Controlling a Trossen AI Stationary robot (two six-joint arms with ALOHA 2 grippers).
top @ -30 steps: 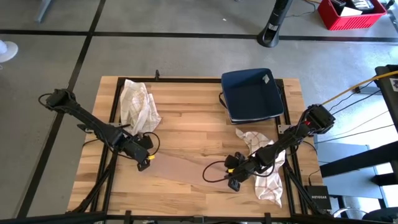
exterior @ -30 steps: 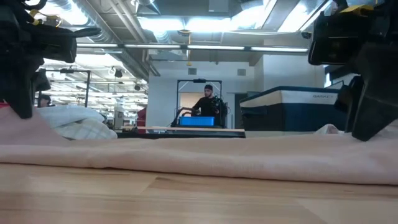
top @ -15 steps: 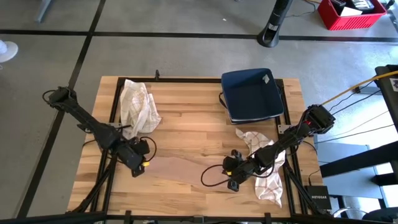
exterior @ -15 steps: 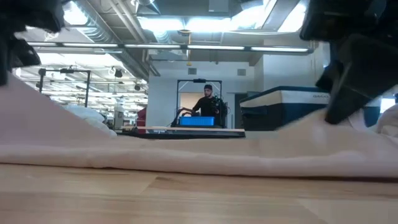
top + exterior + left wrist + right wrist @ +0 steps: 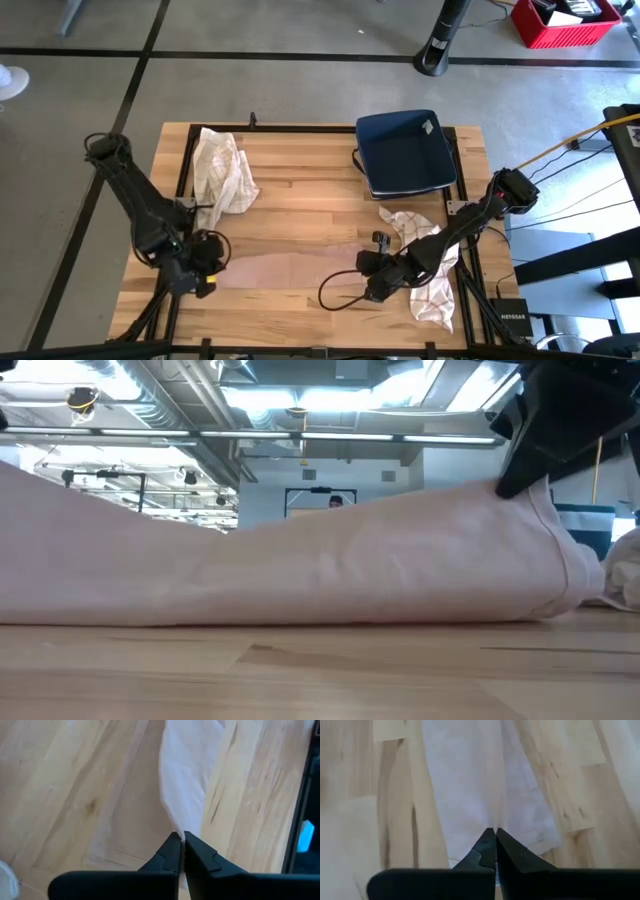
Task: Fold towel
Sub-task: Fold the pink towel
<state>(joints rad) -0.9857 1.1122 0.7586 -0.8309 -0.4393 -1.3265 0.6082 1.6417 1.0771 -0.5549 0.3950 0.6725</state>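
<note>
Left hand (image 5: 203, 281) and right hand (image 5: 372, 287) each pinch an end of the pale pink cloth towel (image 5: 285, 270); thin grips, so one tug could slip a corner free.

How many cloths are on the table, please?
3: a pink towel stretched between both arms at the near edge, a checked cloth at the far left, and another at the right, partly under the right arm.
</note>
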